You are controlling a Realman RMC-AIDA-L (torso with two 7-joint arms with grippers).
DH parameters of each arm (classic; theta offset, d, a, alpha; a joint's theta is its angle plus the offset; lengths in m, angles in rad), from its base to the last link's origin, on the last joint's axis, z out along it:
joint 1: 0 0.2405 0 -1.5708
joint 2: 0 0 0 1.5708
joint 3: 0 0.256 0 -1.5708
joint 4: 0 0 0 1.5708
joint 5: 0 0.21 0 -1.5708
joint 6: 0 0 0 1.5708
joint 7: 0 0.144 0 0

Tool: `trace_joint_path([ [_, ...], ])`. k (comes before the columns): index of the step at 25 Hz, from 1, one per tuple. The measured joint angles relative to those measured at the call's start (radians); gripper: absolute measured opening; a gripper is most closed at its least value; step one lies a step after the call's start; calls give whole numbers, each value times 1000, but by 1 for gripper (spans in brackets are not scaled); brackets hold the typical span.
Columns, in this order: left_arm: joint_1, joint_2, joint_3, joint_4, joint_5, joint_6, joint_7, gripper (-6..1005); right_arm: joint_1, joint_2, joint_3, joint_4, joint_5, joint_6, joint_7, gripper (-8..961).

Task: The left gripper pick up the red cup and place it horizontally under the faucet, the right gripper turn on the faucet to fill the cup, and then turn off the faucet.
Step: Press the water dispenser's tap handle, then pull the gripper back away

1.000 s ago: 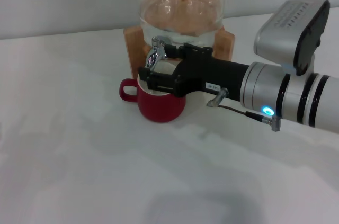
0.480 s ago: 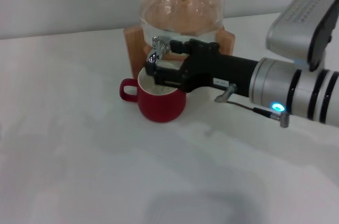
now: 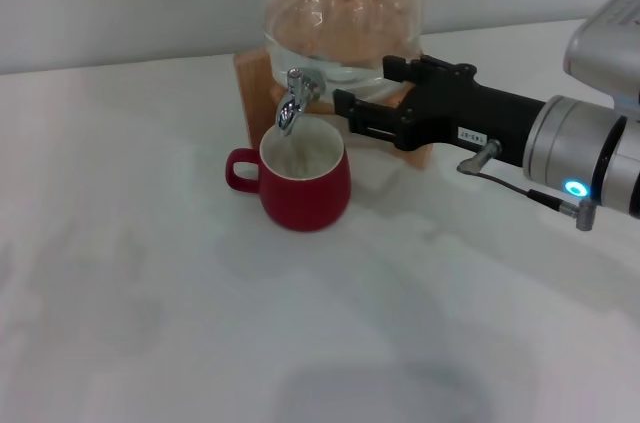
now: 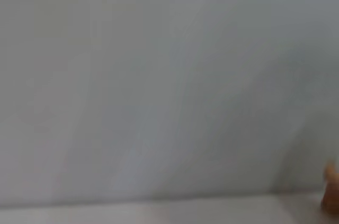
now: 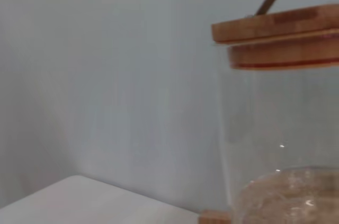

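Standing upright on the white table (image 3: 150, 323), the red cup (image 3: 303, 187) sits directly under the faucet (image 3: 293, 98). The right gripper (image 3: 345, 113) hovers just right of the faucet, apart from it, its fingers fully open and empty.

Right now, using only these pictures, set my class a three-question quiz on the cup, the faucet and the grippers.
1. True or false: the red cup stands upright below the faucet.
2. Which arm's gripper is in the head view?
A. left
B. right
3. Fill in: the right gripper is ____ the faucet.

Key:
1. True.
2. B.
3. Apart from; it sits on the robot's right of it.
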Motion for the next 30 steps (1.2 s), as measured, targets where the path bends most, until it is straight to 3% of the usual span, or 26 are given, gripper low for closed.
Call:
trace_joint_path([
  [5,22,2,-25,-47,-169,-93,62,663,9,0,22,25,6,7,-1,779],
  [12,-10,3,-176,-308,-388,-319,159,655,10,1,33,30,9,10,-12,778],
  [16,-35,4,-216,-384,-405,-372,184,657,21,0,39,39,9,11,-13,778],
  [24,-42,3,-221,-389,-404,-373,228,657,23,-1,39,43,9,49,-8,778],
  [30,-49,5,-230,-392,-402,-363,252,656,-19,0,44,-13,9,157,-3,778],
])
